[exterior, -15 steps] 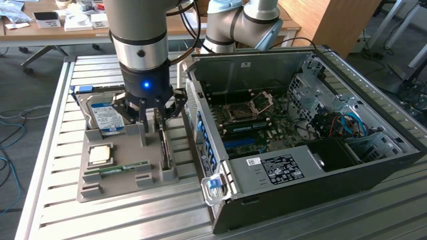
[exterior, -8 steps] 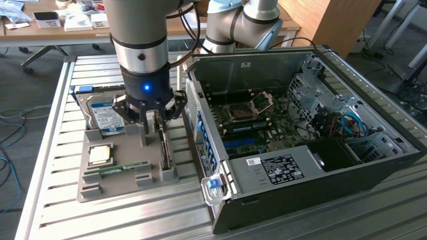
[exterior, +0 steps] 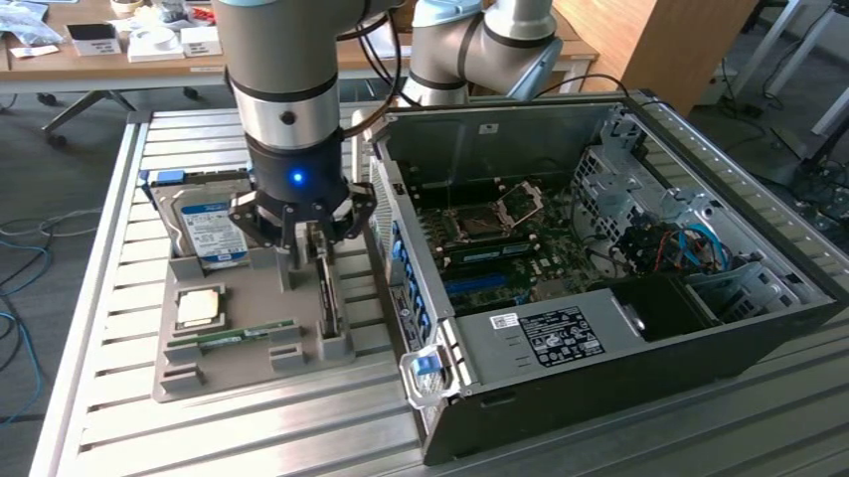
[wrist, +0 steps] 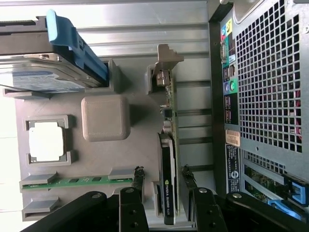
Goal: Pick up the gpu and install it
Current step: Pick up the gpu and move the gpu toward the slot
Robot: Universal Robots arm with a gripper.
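Hand point(exterior: 305, 260) low over the grey fixture tray point(exterior: 179, 383) on the slatted bench point(exterior: 106, 427), on the tray side nearest the PC case point(exterior: 623, 298). Jaws wide, holding nothing.

gpu point(exterior: 328, 303) standing on edge in its tray slot, directly under the hand. Lower end of the card runs out past the hand toward the camera in the exterior view.

Wrist view: gpu point(wrist: 167, 188) sits between the two fingers point(wrist: 139, 176), one on the black-face side, the other on the green-board side. Gap visible on both sides, no contact seen. Hand point(wrist: 162, 170) straddles the black-cover end of the card, roughly centred across its thickness, gap a bit narrower on the green-board side. Silver bracket point(wrist: 166, 58) at the card's far end from the hand, seated against a grey tray post.

Rest of the tray: blue-labelled hard drive point(exterior: 213, 231) on the exterior view's left of the hand, CPU point(exterior: 199, 306) and RAM stick point(exterior: 237, 336) nearer the camera, all well clear of the fingers. Case side panel off, motherboard exposed, vented rear panel point(wrist: 270, 72) just beside the tray on the gpu side.
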